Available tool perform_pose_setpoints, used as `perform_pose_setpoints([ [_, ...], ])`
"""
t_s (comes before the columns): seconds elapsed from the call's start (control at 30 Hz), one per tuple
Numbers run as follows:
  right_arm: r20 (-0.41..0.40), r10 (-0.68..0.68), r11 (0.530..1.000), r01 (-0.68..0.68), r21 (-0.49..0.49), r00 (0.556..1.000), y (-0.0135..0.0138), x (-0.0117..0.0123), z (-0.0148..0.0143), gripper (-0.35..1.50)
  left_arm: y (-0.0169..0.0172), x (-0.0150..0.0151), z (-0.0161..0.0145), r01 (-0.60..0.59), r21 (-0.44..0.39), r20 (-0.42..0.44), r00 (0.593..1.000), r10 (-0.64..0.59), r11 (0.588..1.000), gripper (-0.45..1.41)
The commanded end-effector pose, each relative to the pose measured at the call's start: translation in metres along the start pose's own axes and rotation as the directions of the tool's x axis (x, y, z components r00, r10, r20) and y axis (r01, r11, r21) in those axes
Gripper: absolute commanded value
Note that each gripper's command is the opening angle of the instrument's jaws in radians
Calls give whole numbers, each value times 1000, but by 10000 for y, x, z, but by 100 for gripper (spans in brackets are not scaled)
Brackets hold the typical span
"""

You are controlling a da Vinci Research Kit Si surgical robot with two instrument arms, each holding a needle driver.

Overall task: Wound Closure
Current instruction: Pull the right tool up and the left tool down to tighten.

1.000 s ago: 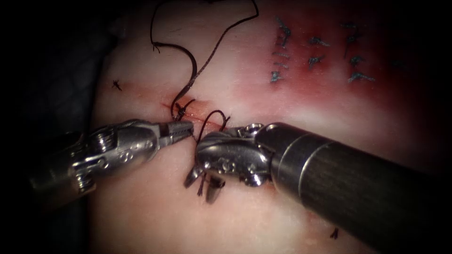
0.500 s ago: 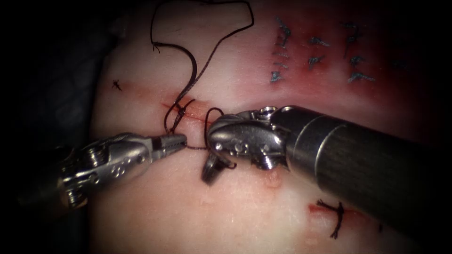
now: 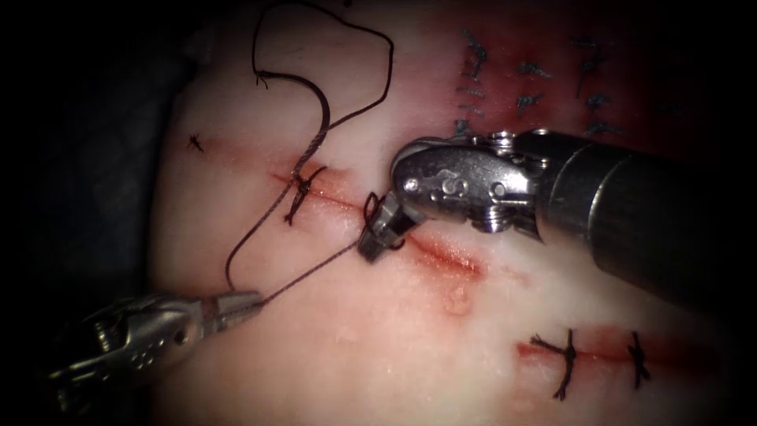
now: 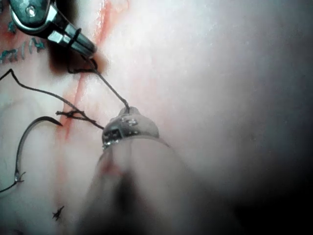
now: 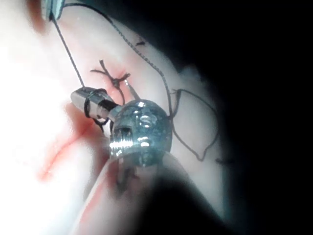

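My left tool, lower left, clenches the thread; right tool, fingers together at the cut mid-frame, wears loops; needle lies free upper left; too much tension risks tearing tissue.

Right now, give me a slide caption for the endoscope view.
Left tool and right tool hold thread taut over the cut; needle rests on tissue.

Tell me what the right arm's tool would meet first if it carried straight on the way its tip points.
Probably the pale pork-belly tissue just below the red cut. The right arm's tool, dark thread looped around its tip, points down and left, close over the surface, though depth is unclear.
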Motion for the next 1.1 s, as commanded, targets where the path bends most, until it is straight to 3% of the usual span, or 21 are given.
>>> perform_pose_setpoints([
  [0.03, -15, 8, 1000, -8, -18, 1000, 12, -4, -4, -35, 0, 1, 2, -3, 1, 0, 1000, 3, 1000, -35],
  [0.3, -32, 55, 997, -57, -54, 998, 21, -18, -18, -35, 38, 7, -42, -18, 0, 11, 1000, 18, 1000, -35],
  [0.7, -43, 87, 992, -91, -93, 995, 31, -37, -25, -35, 93, -3, -50, -16, 11, 30, 999, 16, 1000, -35],
  [1.1, -73, 119, 981, -129, -144, 990, 37, -65, -18, -35, 113, 1, -87, -12, 3, 30, 999, 12, 1000, -35],
])
